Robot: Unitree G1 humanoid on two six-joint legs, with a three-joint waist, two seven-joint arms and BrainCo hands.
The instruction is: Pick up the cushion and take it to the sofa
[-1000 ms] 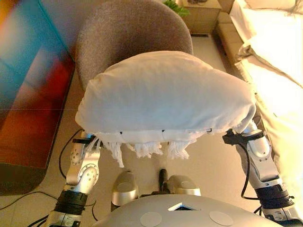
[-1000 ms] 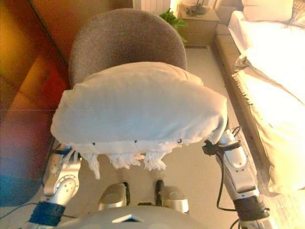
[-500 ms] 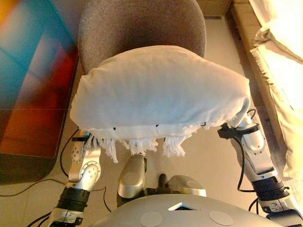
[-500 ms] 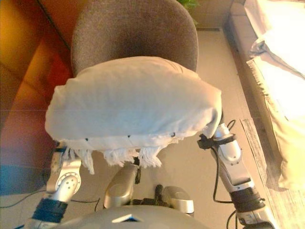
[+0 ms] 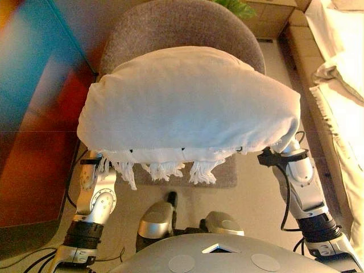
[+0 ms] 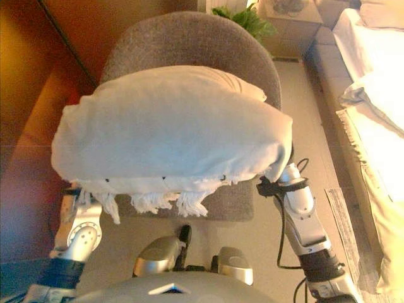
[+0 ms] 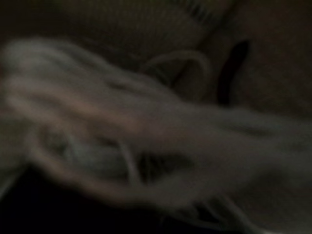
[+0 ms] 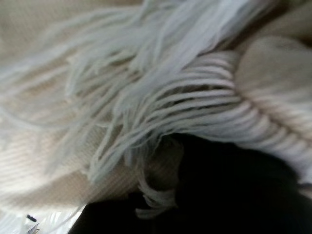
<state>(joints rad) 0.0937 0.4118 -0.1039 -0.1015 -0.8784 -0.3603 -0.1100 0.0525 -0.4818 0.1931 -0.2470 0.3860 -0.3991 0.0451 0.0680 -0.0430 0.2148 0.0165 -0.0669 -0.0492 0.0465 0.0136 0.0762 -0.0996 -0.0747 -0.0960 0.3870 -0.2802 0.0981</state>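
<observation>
The white cushion (image 5: 187, 105) with a fringe (image 5: 165, 169) along its near edge is held up in front of me, over a grey chair. My left wrist (image 5: 94, 182) goes under its left end and my right wrist (image 5: 289, 162) under its right end. The cushion hides both hands. Both wrist views show only the fringe strands (image 8: 161, 92) and cloth from very close. No fingers show.
The grey upholstered chair (image 5: 182, 25) stands right behind and below the cushion, and its seat (image 5: 227, 173) shows under the fringe. A pale sofa or bed with white cloth (image 5: 344, 85) runs along the right. A dark cabinet (image 5: 34, 114) stands at the left, and a plant (image 6: 249, 19) and a wooden unit (image 6: 287, 16) at the back.
The whole view has shifted, so the camera has moved. The cushion stays held between both arms. The chair's seat now shows beneath the fringe.
</observation>
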